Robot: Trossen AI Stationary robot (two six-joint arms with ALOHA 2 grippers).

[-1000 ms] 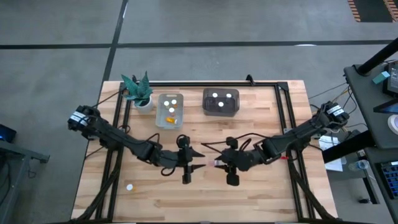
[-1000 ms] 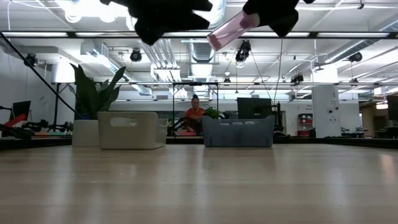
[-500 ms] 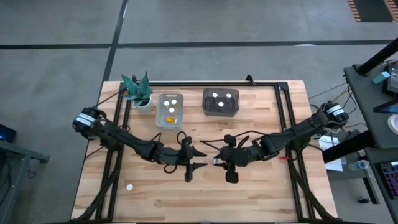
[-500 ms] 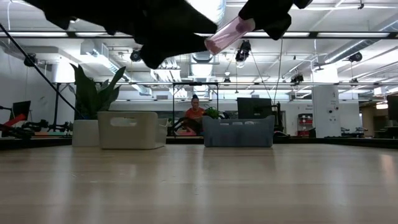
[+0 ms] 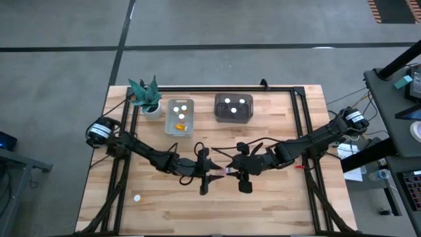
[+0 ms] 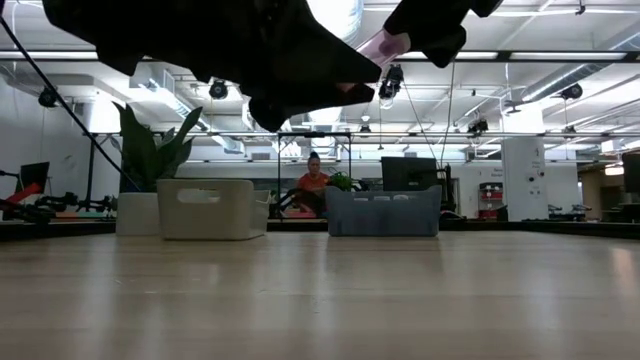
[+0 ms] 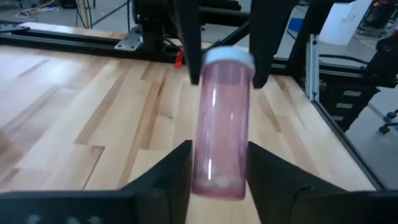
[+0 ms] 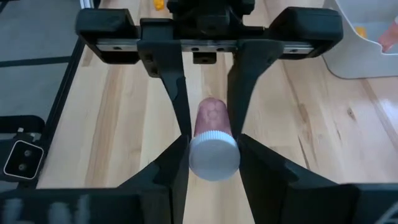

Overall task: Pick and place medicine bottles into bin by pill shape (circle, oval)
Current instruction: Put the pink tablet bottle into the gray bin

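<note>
Mid-handover above the surface (image 5: pixel 276 204): right hand (image 8: pixel 213 155) clamped on a pink bottle (image 7: pixel 221 121), left hand (image 7: pixel 217 163) spread around its base. Several bottles already binned; one bottle (image 5: pixel 137 197) left lying near the front-left corner.

A potted plant (image 5: pixel 146 97) stands at the table's (image 5: pixel 276 204) far-left corner.

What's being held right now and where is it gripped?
The right gripper holds a pink bottle at its white-capped end; the left gripper has its jaws around the bottle's base end, above the table.
</note>
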